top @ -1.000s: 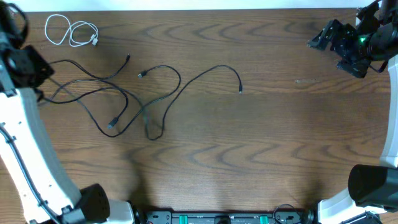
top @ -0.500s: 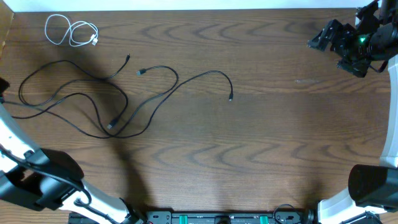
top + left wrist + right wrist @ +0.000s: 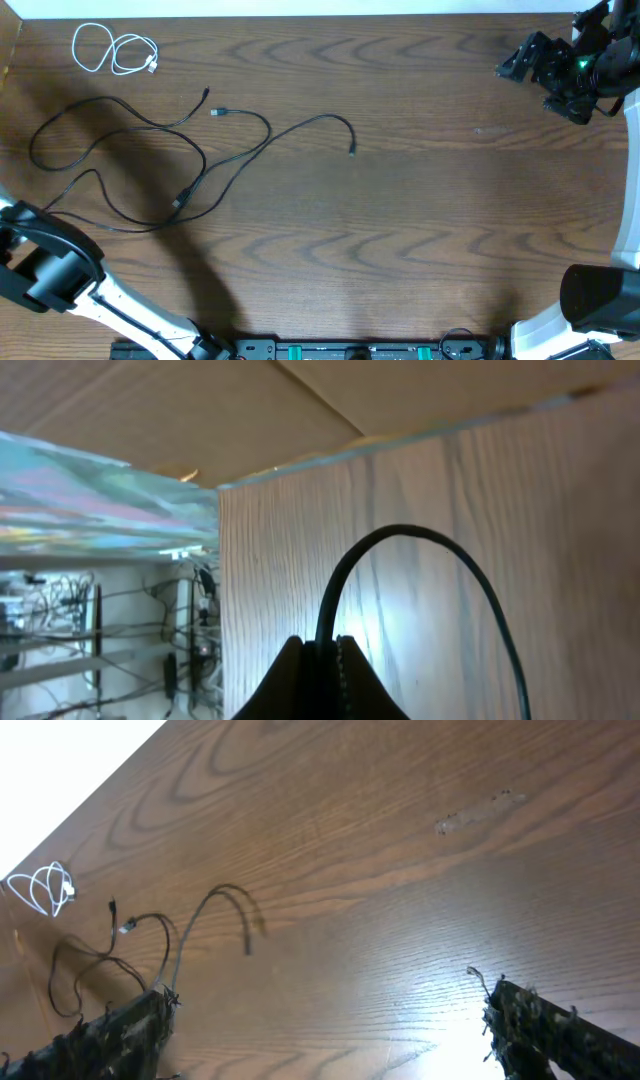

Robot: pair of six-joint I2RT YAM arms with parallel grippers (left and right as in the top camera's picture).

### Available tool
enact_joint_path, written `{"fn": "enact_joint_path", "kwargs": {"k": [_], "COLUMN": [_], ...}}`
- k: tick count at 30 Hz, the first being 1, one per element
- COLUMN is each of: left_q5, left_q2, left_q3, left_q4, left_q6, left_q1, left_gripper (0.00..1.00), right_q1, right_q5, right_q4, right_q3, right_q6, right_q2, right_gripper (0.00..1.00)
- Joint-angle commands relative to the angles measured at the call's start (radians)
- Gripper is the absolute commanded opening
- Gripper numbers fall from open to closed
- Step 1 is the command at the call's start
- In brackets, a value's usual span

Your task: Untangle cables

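Tangle: black cables crossed, left half of tabletop; white cable coiled apart, far-left corner. L tool pinched on one black strand at edge. R tool wide, empty. Draw slow, low, outward; watch crossings for snags.

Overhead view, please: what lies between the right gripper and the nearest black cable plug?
Nothing but bare tabletop: from the open right gripper to the black cable plug, only wood grain shows in the overhead view.
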Motion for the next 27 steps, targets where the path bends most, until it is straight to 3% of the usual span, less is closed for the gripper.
{"fn": "enact_joint_path", "kwargs": {"k": [1,6,11,12,15,17,22,27], "left_q5": [-0.054,-0.003,0.146,0.150,0.148,0.149,0.161,0.406], "left_q2": [0.029,0.064,0.084,0.085,0.085,0.085,0.080,0.018], "left_q3": [-0.001,-0.001,-0.003,-0.003,-0.003,-0.002,-0.001,0.001], "left_q4": [0.045,0.154,0.208,0.212,0.225,0.226,0.213,0.211], "left_q6": [-0.006,0.165,0.172,0.172,0.173,0.172,0.172,0.172], "left_q1": [0.031,0.043,0.046,0.046,0.046,0.046,0.044,0.036], "left_gripper": [0.07,0.07,0.08,0.12,0.49,0.64,0.69,0.68], "right_q1": [0.008,0.008,0.008,0.008,0.008,0.008,0.008,0.008], "right_q5": [0.012,0.012,0.011,0.011,0.012,0.012,0.011,0.011], "right_q4": [0.002,0.005,0.006,0.006,0.005,0.006,0.005,-0.006], "right_q3": [0.013,0.013,0.013,0.013,0.013,0.013,0.013,0.013], "right_q6": [-0.016,-0.016,-0.016,-0.016,-0.016,-0.016,-0.016,-0.016], "right_q2": [-0.013,-0.013,-0.013,-0.013,-0.013,-0.013,-0.013,-0.013], "right_gripper": [0.99,0.99,0.99,0.99,0.99,0.99,0.99,0.99]}}
